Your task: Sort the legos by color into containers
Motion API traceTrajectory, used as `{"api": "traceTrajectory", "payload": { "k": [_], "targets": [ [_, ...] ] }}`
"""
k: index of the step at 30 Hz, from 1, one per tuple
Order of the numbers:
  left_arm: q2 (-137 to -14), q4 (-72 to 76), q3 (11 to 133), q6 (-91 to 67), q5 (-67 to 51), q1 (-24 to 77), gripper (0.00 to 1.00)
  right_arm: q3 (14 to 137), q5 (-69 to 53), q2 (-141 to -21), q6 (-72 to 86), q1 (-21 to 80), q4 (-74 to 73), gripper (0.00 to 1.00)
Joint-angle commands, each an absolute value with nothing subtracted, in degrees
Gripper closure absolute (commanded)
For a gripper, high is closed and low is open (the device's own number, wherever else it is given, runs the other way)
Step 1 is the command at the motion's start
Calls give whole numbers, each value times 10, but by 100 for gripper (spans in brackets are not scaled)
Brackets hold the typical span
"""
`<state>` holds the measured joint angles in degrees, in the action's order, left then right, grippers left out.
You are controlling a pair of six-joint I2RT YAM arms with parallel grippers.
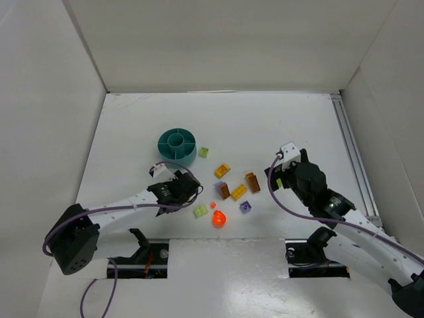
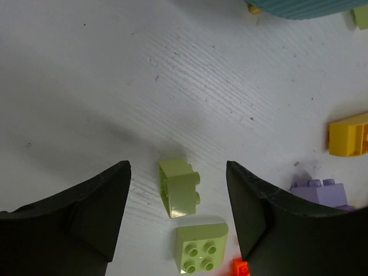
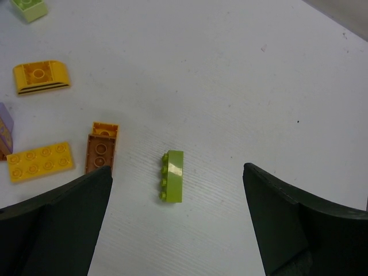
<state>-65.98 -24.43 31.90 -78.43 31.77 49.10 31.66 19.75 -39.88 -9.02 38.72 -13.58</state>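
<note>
The round teal dish (image 1: 177, 146) stands at the left of the middle; its rim shows at the top of the left wrist view (image 2: 305, 7). My left gripper (image 1: 190, 190) is open just above the table, in front of the dish. In the left wrist view a lime green brick (image 2: 179, 187) lies on its side between the open gripper's (image 2: 178, 169) fingers. A second lime brick (image 2: 201, 247) lies studs up just in front of it. My right gripper (image 1: 281, 173) is open and well above the table. In the right wrist view the open gripper (image 3: 176, 168) frames a long lime brick (image 3: 173, 175) lying on its side.
Loose bricks lie between the arms: orange-yellow (image 1: 222, 170), brown with orange (image 1: 252, 181), purple (image 1: 246, 207), lime (image 1: 204, 152), an orange-red piece (image 1: 218, 217). The right wrist view shows a brown brick (image 3: 100, 152) and a yellow plate (image 3: 40, 161) at the left. White walls enclose the table.
</note>
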Motion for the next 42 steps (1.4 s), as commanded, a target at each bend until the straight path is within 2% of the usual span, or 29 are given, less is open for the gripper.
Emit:
{"api": "traceTrajectory", "payload": {
  "k": [1, 4, 5, 6, 7, 10, 11, 14, 15, 16, 21, 26, 32, 42],
  "targets": [
    [-671, -217, 345, -735, 292, 489, 37, 316, 213, -396, -83, 391, -107, 0],
    [-688, -202, 338, -719, 277, 489, 41, 316, 213, -396, -83, 391, -107, 0],
    [-693, -196, 338, -719, 277, 489, 48, 316, 213, -391, -83, 391, -107, 0],
    [-702, -196, 338, -719, 272, 489, 48, 316, 213, -391, -83, 391, -107, 0],
    [-702, -196, 338, -719, 272, 489, 56, 316, 213, -391, -78, 391, -107, 0],
    [-710, -201, 338, -719, 272, 489, 63, 316, 213, -386, -78, 391, -112, 0],
    [-710, -201, 338, -719, 272, 489, 70, 316, 213, -386, -78, 391, -113, 0],
    [-710, -201, 344, -714, 266, 489, 82, 316, 218, -381, -78, 391, -113, 0],
    [-704, -201, 344, -708, 266, 489, 92, 316, 218, -381, -78, 391, -113, 0],
    [-695, -201, 344, -708, 266, 489, 96, 316, 218, -381, -78, 391, -113, 0],
    [-664, -240, 385, -681, 315, 489, 97, 316, 223, -375, -78, 391, -118, 0],
    [-638, -263, 478, -608, 377, 431, 97, 316, 223, -370, -78, 391, -118, 0],
    [-639, -182, 528, -491, 348, 309, 97, 316, 236, -370, -78, 391, -118, 0],
    [-712, -147, 552, -439, 314, 258, 97, 327, 253, -402, -78, 391, -118, 0]
  ]
}}
